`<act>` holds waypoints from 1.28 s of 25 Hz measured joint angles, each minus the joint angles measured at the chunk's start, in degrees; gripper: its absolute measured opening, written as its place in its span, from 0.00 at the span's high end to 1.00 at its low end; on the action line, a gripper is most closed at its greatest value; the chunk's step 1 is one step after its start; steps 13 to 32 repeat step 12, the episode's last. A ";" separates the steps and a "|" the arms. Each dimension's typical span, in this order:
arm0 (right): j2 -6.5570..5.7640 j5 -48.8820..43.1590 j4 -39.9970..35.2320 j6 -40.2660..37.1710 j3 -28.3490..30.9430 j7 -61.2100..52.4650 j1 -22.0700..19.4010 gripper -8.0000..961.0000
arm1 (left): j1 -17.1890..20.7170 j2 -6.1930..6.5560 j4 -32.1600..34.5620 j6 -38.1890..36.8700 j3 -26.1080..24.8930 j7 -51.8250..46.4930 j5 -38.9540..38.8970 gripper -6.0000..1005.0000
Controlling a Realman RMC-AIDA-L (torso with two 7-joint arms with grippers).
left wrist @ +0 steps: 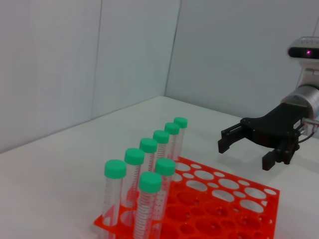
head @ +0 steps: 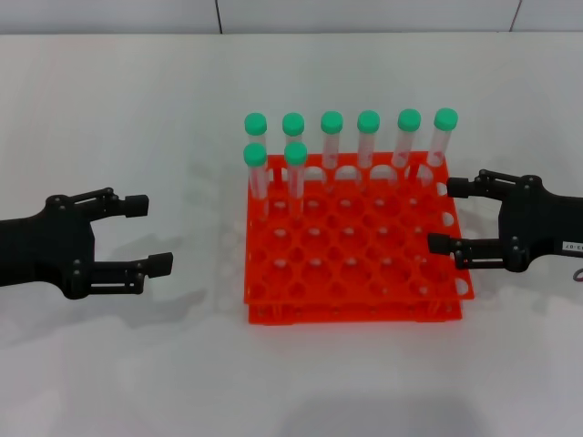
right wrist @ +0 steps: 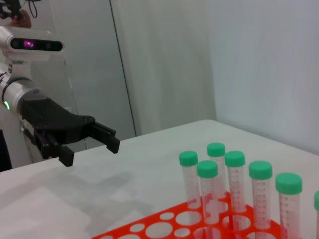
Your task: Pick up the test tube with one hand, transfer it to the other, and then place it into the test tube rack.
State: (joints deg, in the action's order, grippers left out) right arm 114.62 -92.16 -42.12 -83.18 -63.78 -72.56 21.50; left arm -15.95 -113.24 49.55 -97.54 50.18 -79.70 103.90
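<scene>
Standing upright in the orange rack (head: pixel 360 259) are eight green-capped tubes (head: pixel 332 137), six behind and two in front, between the open, empty left hand (head: pixel 150 235) and right hand (head: pixel 446 216).

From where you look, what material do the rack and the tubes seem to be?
The test tube rack looks like glossy orange moulded plastic: uniform colour, clean round holes. The test tubes seem clear plastic, possibly glass, see-through with printed marks; their green caps look matte plastic.
</scene>
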 joint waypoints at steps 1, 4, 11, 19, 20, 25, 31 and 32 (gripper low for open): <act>-0.01 -0.18 0.01 0.02 0.04 -0.04 0.03 0.10 | -0.11 0.02 0.00 -0.04 0.00 -0.01 0.14 0.11; -0.02 -0.46 0.02 0.10 0.17 -0.17 0.12 0.10 | -0.27 0.05 -0.03 0.07 -0.10 -0.02 0.49 0.11; -0.02 -0.48 0.03 0.15 0.04 -0.21 0.28 0.10 | -0.30 -0.19 0.10 0.32 -0.44 0.05 0.58 0.11; -0.01 -0.48 0.03 0.19 0.04 -0.21 0.28 0.10 | -0.30 -0.20 0.10 0.35 -0.44 0.06 0.59 0.11; -0.01 -0.48 0.03 0.19 0.04 -0.21 0.28 0.10 | -0.30 -0.20 0.10 0.35 -0.44 0.06 0.59 0.11; -0.01 -0.48 0.03 0.19 0.04 -0.21 0.28 0.10 | -0.30 -0.20 0.10 0.35 -0.44 0.06 0.59 0.11; -0.01 -0.48 0.03 0.19 0.04 -0.21 0.28 0.10 | -0.30 -0.20 0.10 0.35 -0.44 0.06 0.59 0.11; -0.01 -0.48 0.03 0.19 0.04 -0.21 0.28 0.10 | -0.30 -0.20 0.10 0.35 -0.44 0.06 0.59 0.11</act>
